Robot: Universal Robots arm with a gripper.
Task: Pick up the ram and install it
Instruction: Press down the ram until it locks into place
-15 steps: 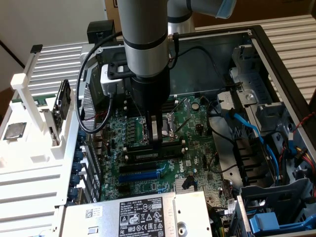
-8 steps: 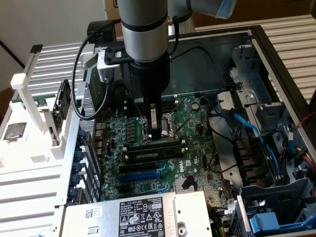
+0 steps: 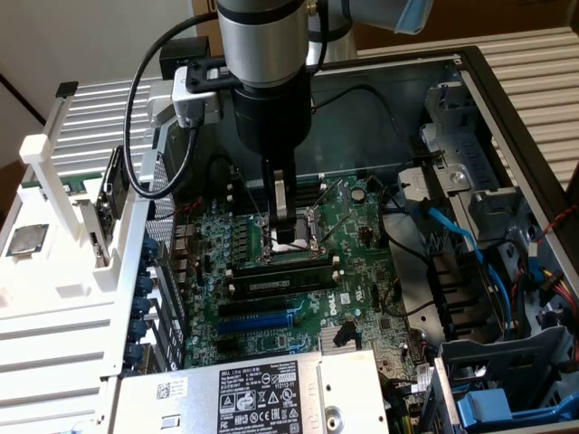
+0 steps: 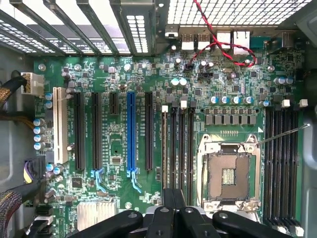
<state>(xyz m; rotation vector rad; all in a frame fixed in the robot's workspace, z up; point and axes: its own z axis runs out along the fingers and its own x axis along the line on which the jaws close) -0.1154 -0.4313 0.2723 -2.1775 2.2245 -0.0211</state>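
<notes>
Inside an open computer case (image 3: 507, 81), the arm's gripper (image 3: 283, 224) hangs low over the motherboard (image 3: 357, 271), its two dark fingers pressed together with nothing visibly between them. In the exterior view the fingertips sit just at the processor socket (image 3: 312, 237), at the edge facing the memory slots.

The ram (image 3: 276, 283) stands upright in a slot in the bank beside the socket, on the side toward the blue expansion slot (image 3: 262, 321); its green board and pale label face the exterior camera. In the wrist view the same ram (image 4: 165, 148) appears edge-on as a thin strip in the slot of that bank farthest from the socket (image 4: 229, 176), with a white latch at its far end. The shut gripper (image 4: 173, 198) lies over the near end of that bank, between the ram's slot and the socket. Whether the fingers touch the ram cannot be told.

The blue slot (image 4: 131, 134) runs parallel to the ram, on the side away from the socket. A second memory bank (image 4: 282, 163) lies on the socket's opposite side. Red wires (image 4: 223, 47) loop across the board beyond the socket.
</notes>
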